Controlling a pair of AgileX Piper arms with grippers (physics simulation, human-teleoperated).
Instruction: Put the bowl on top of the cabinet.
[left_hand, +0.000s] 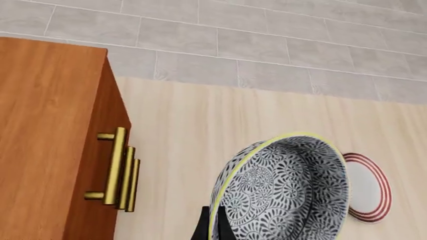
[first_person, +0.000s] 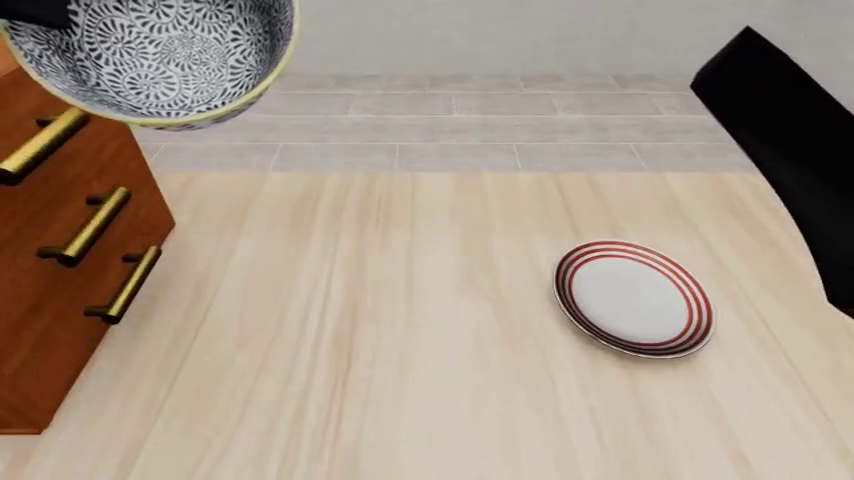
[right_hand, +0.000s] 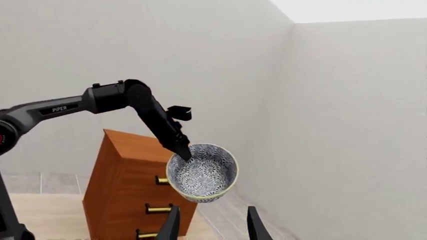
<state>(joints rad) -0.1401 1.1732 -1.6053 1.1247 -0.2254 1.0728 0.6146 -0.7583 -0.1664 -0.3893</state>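
The bowl (first_person: 160, 55), patterned dark blue and white with a yellowish rim, hangs tilted in the air. My left gripper (right_hand: 181, 152) is shut on its rim; in the left wrist view the dark fingers (left_hand: 203, 227) pinch the bowl (left_hand: 287, 195) at its edge. The bowl (right_hand: 203, 172) is out in front of the upper front edge of the reddish-brown cabinet (first_person: 54, 260), apart from its top (left_hand: 40, 125). My right gripper (right_hand: 213, 227) is open and empty, raised well off the table; its arm (first_person: 787, 150) shows at the right.
A flat white plate with red rings (first_person: 634, 298) lies on the wooden table (first_person: 374, 330) right of centre. Three brass handles (first_person: 94, 225) stick out from the cabinet front. A grey tiled floor (first_person: 467, 130) lies beyond the table's far edge.
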